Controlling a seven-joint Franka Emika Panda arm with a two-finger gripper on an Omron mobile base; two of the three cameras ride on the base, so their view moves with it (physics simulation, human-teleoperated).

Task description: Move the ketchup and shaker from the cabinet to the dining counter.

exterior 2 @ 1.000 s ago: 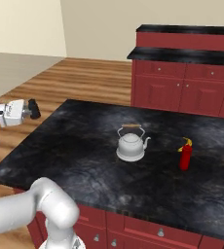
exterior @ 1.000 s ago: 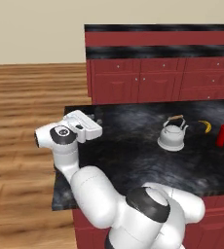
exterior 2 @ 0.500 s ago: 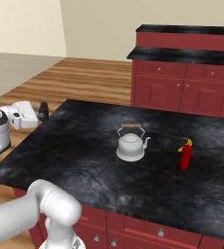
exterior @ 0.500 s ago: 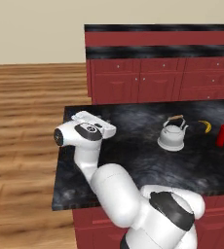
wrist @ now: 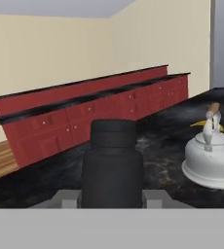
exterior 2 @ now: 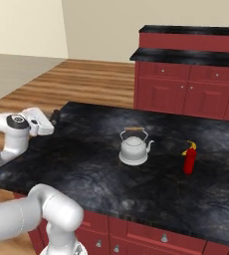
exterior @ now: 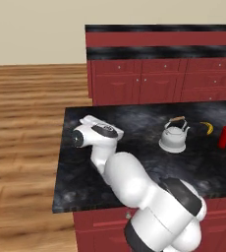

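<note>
Dark shaker (wrist: 112, 165) fills the clenched fingers (wrist: 112, 197), hiding most of the dining counter (wrist: 167, 160).

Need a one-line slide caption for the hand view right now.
Hand view: gripper shut on the dark shaker above the dining counter, silver kettle to the right.

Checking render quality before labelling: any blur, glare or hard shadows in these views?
Left base view: soft, slightly blurry, kettle with only a faint shadow. Right base view: even light, no glare on the ketchup. Hand view: shaker looms large, dark, detail-poor.
</note>
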